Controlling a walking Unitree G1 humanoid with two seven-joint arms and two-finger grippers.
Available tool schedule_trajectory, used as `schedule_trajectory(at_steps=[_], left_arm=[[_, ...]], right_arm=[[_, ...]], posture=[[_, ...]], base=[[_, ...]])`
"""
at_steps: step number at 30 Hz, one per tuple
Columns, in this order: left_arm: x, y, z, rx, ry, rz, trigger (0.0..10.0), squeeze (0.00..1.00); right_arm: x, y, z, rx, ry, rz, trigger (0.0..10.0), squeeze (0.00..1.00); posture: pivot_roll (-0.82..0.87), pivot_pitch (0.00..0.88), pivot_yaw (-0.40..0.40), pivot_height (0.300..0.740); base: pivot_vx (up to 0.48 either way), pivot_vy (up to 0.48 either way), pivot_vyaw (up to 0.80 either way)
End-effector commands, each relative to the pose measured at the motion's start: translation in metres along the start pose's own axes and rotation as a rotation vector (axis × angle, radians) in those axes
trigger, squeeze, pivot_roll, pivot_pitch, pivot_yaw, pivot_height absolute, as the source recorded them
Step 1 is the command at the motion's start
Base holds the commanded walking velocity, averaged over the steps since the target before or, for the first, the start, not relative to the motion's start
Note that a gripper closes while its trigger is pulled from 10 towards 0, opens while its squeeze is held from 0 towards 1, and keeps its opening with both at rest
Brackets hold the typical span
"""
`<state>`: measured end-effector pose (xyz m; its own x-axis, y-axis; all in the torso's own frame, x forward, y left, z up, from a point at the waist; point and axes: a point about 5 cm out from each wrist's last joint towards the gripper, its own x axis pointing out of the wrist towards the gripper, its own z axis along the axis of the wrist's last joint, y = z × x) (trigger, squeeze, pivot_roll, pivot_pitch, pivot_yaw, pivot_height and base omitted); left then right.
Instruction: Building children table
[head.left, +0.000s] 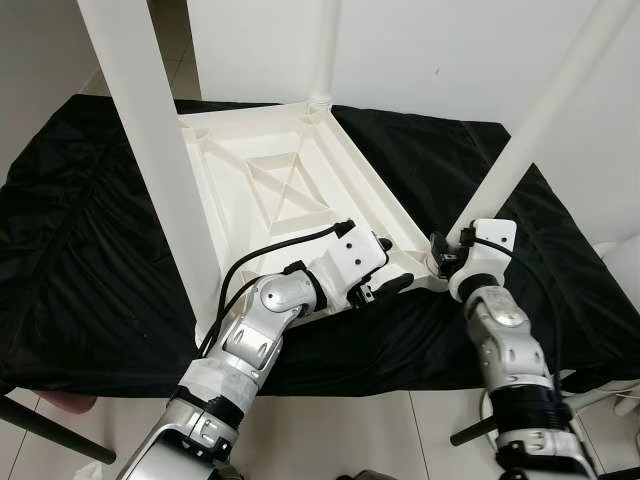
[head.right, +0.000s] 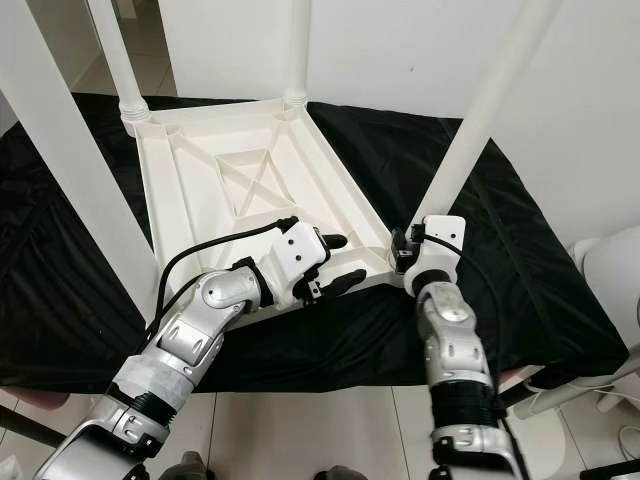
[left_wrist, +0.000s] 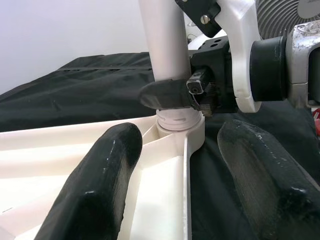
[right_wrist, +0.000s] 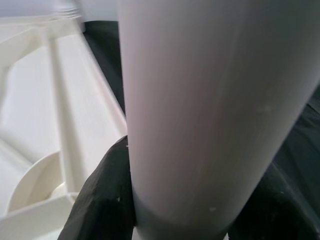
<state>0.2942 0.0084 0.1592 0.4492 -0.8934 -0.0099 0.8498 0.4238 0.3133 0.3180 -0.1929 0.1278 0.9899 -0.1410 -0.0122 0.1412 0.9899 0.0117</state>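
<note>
Black cloth (head.left: 90, 250): upturned tabletop (head.left: 270, 180). Right end effector (left_wrist: 172, 95) grips leg (head.left: 520, 140); left end effector (head.left: 385, 265) open, beside.

Bright, even indoor light; shadows soft. Head views sharp. Right wrist view blurred, the white leg (right_wrist: 215, 115) probably too close to focus.

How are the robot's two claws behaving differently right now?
The right gripper is shut on the white table leg just above its socket; the left gripper is open, holding nothing. The right stands at the tabletop's near corner, the left over its near edge. Both have black fingers.
</note>
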Motion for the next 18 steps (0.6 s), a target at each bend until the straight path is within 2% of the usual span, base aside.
schedule_trajectory(at_steps=[1,3,4,5,7,9,11,13,14,18], left_arm=[[0.001,0.000,0.001,-0.002,-0.001,0.019,10.0,0.00],[0.002,0.000,0.001,-0.001,0.002,0.017,10.0,0.00],[0.002,0.000,0.001,-0.001,0.002,0.017,10.0,0.00],[0.002,-0.001,0.001,0.000,0.003,0.016,10.0,0.00],[0.002,-0.001,0.001,0.000,0.003,0.016,10.0,0.00],[0.002,-0.001,0.000,0.000,0.005,0.014,10.0,0.00],[0.002,-0.001,0.000,0.000,0.005,0.014,10.0,0.00],[0.001,-0.001,0.000,0.005,0.010,0.010,10.0,0.00],[0.001,0.000,0.000,0.008,0.011,0.010,10.0,0.00],[0.001,0.000,-0.001,0.010,0.012,0.010,10.0,0.00]], right_arm=[[-0.003,-0.013,-0.007,-0.004,0.038,-0.092,10.0,0.00],[-0.007,-0.001,-0.008,0.020,0.045,-0.209,10.0,0.00],[-0.007,-0.001,-0.008,0.020,0.045,-0.209,10.0,0.00],[-0.007,0.011,-0.008,0.046,0.050,-0.228,10.0,0.00],[-0.007,0.011,-0.008,0.046,0.050,-0.228,10.0,0.00],[-0.005,0.027,-0.003,0.070,0.036,-0.190,10.0,0.00],[-0.005,0.027,-0.003,0.070,0.036,-0.190,10.0,0.00],[-0.003,0.027,-0.001,0.058,0.038,-0.139,10.0,0.00],[-0.004,0.027,-0.001,0.057,0.036,-0.128,10.0,0.18],[-0.004,0.026,-0.001,0.057,0.033,-0.122,10.0,0.18]], posture=[[0.02,0.000,-0.059,0.740],[0.02,0.000,-0.056,0.740],[0.02,0.000,-0.056,0.740],[0.02,0.000,-0.056,0.740],[0.02,0.000,-0.056,0.740],[0.02,0.000,-0.052,0.740],[0.02,0.000,-0.052,0.740],[0.02,0.000,-0.052,0.740],[0.03,0.000,-0.053,0.740],[0.03,0.000,-0.053,0.740]], base=[[0.000,0.000,0.00],[0.000,0.000,0.00],[0.000,0.000,0.00],[0.000,0.000,0.00],[0.000,0.000,0.00],[0.000,0.000,0.00],[0.000,0.000,0.00],[0.000,0.000,0.00],[0.000,0.000,0.00],[0.000,0.000,0.00]])
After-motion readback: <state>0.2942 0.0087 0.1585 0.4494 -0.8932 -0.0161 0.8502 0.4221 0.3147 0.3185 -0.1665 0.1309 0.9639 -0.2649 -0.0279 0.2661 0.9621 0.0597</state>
